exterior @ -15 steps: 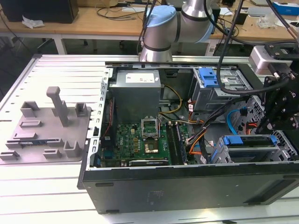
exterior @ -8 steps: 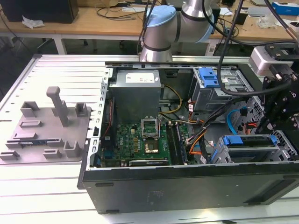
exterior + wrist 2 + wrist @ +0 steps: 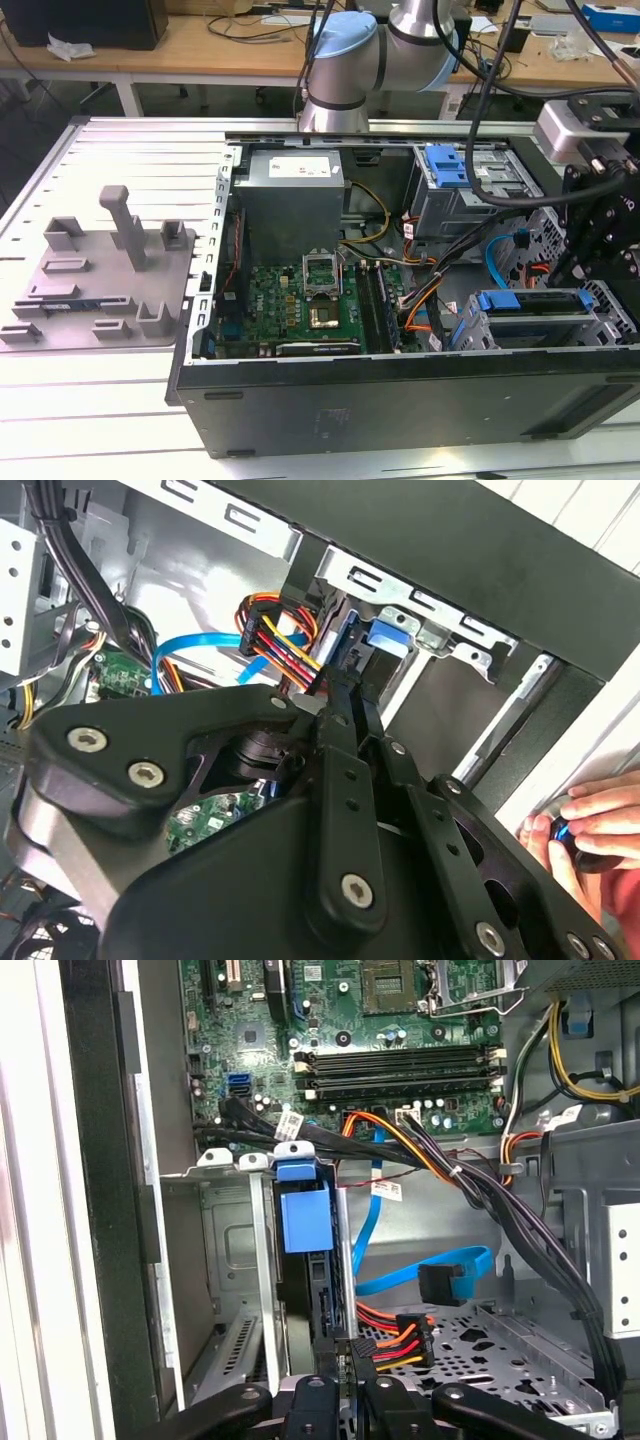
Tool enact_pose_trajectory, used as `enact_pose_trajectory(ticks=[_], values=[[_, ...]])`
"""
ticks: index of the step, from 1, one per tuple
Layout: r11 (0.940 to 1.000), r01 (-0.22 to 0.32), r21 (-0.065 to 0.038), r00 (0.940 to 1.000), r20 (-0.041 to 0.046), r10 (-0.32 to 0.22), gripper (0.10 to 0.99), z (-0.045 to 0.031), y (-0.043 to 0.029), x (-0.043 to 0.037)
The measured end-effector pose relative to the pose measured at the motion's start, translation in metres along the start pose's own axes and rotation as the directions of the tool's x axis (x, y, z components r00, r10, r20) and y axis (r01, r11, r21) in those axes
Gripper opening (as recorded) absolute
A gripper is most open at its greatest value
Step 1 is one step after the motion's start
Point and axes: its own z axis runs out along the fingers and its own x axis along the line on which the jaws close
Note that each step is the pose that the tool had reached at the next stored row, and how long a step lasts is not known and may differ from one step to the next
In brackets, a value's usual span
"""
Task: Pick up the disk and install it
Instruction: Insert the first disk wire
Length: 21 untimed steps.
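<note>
Black linkages of your hand crowd the second wrist view, fingers drawn narrow at the disk; whether they clamp it, you cannot tell. First wrist view: the disk stands upright in the drive cage. Exterior view: that cage sits at the near right of the case. Installing looks underway; seating calls for a straight push along the rails.

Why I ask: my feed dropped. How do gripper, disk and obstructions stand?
Gripper low at the drive cage, by the disk. Disk on edge in a cage slot, blue bracket showing. Cables beside it; a person's hand at the case edge.
</note>
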Motion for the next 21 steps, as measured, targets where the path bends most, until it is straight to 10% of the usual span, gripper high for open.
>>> enact_pose_trajectory(ticks=[21], values=[[1.0000, 0.003, 0.000, 1.0000, 0.0001, -0.003, 0.169, 0.0024, -0.0009, 0.0034]])
